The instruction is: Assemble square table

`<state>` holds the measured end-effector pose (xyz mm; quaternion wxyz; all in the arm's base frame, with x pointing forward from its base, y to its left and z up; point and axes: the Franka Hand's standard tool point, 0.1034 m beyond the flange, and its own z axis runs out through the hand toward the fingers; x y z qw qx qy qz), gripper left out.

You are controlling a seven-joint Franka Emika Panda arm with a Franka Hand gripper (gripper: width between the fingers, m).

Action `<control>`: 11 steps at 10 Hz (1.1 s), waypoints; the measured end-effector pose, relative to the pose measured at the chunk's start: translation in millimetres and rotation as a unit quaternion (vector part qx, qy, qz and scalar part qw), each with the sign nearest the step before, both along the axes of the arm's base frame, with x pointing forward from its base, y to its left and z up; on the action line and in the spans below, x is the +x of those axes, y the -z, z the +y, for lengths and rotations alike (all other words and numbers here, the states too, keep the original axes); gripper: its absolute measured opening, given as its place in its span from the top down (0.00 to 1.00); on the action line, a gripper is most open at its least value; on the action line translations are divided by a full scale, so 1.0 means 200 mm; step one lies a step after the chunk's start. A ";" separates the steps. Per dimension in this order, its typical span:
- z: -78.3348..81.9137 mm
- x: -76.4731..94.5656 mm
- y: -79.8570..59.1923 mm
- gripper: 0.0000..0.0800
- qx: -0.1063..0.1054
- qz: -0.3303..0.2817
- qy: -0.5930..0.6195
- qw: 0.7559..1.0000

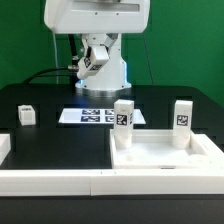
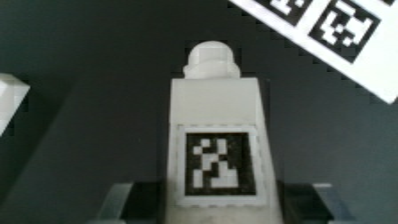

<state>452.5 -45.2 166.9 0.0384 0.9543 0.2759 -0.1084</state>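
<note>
My gripper [image 1: 91, 66] hangs high over the back of the table, above the marker board [image 1: 97, 115]. In the wrist view the gripper [image 2: 214, 203] is shut on a white leg [image 2: 217, 120]. The leg's tag faces the camera and its rounded peg tip points away from the gripper. One finger [image 2: 128, 202] shows on each side of the leg. The white square table top [image 1: 168, 155] lies at the front on the exterior view's right, with two legs standing upright in it, one [image 1: 123, 115] and the other [image 1: 182, 115]. A fourth leg [image 1: 26, 115] lies loose on the exterior view's left.
White border rails [image 1: 50, 180] run along the front and the exterior view's left edge of the black table. The marker board also shows in the wrist view [image 2: 329, 30], and a white piece [image 2: 9, 100] shows at that frame's edge. The robot base [image 1: 105, 72] stands behind the marker board.
</note>
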 end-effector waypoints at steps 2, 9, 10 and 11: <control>0.15 0.13 -0.06 0.64 0.018 -0.074 0.034 0.997; 0.33 0.48 -0.21 0.64 0.096 -0.254 0.046 0.961; 0.30 0.48 -0.20 0.64 0.102 -0.285 0.043 0.952; 0.30 0.46 -0.19 0.64 0.104 -0.292 0.047 0.950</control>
